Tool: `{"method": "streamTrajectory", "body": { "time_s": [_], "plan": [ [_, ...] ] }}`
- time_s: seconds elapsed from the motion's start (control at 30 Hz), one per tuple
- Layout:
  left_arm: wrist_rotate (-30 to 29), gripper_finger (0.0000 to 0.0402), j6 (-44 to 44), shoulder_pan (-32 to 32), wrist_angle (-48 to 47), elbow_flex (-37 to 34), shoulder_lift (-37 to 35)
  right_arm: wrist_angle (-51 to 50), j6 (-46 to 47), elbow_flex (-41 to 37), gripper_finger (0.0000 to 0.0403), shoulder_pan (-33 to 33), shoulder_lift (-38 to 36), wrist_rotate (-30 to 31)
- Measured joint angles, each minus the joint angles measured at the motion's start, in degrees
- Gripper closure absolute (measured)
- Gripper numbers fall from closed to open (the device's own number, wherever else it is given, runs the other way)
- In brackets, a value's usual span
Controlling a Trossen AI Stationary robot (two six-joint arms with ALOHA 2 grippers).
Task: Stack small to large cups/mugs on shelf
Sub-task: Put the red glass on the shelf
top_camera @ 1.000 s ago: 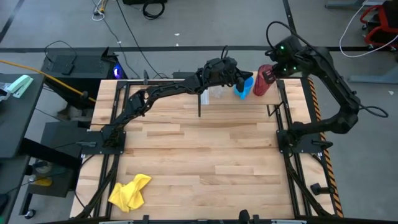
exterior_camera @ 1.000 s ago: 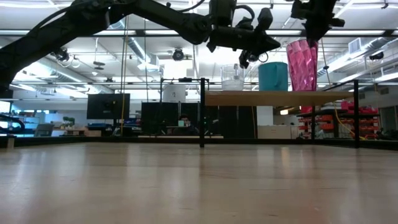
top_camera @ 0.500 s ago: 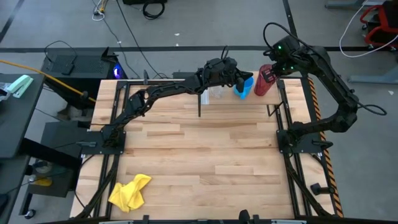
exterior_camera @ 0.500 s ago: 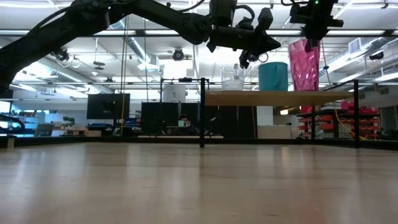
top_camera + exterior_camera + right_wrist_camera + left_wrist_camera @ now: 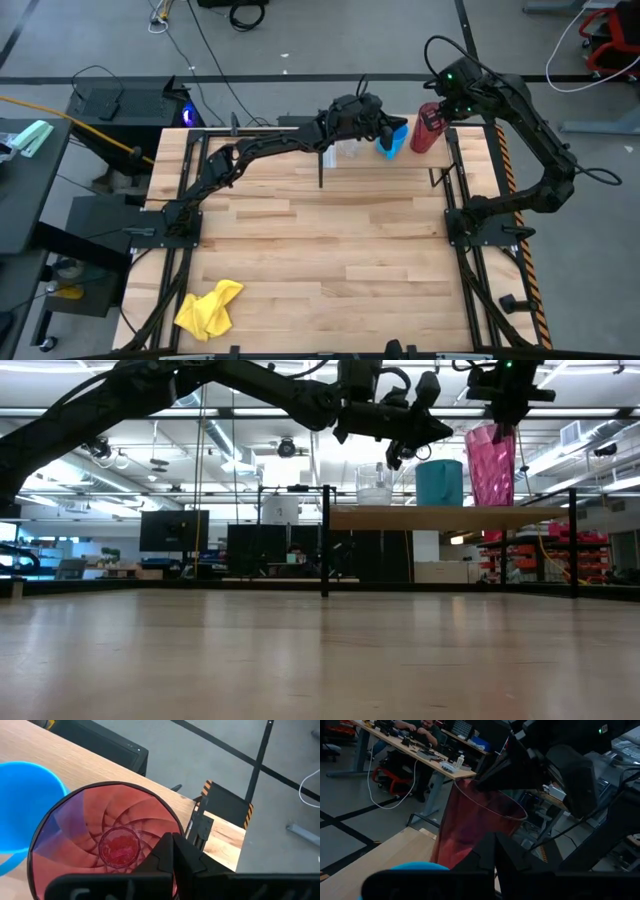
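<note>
- Three vessels stand in a row on the shelf (image 5: 440,517) at the table's far edge: clear cup (image 5: 374,485), blue mug (image 5: 439,482), red tumbler (image 5: 491,464).
- The right gripper (image 5: 437,108) pinches the tumbler's rim, one finger inside it.
- The left gripper (image 5: 405,432) hangs above the mug; its jaws are shut.
- A yellow cloth (image 5: 209,307) lies at the near left corner.

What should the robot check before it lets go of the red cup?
1. Red cup upright: ok.
2. Its bottom resting on the shelf: cannot tell, though it looks level with the board.
3. Order small to large, clear cup, blue mug, red cup: ok.
4. Gap between red cup and mug: ok, a narrow one.
5. Right gripper at the red cup's rim: ok.
6. Left gripper clear of the cups: cannot tell; it hovers just above them.
</note>
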Motion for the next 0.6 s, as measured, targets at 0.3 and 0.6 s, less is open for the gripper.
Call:
{"method": "streamTrajectory", "body": {
  "time_s": [0.3,0.6],
  "plan": [
    [0.3,0.0379,0.0,-0.2,-1.3,0.0,0.0,-0.1,2.7,0.0,0.0398,0.1,0.0,0.9],
    [1.5,0.0388,-0.4,-0.5,-1.3,0.0,0.0,-0.7,5.4,0.0,0.0399,1.8,0.0,3.2]
  ]
}}
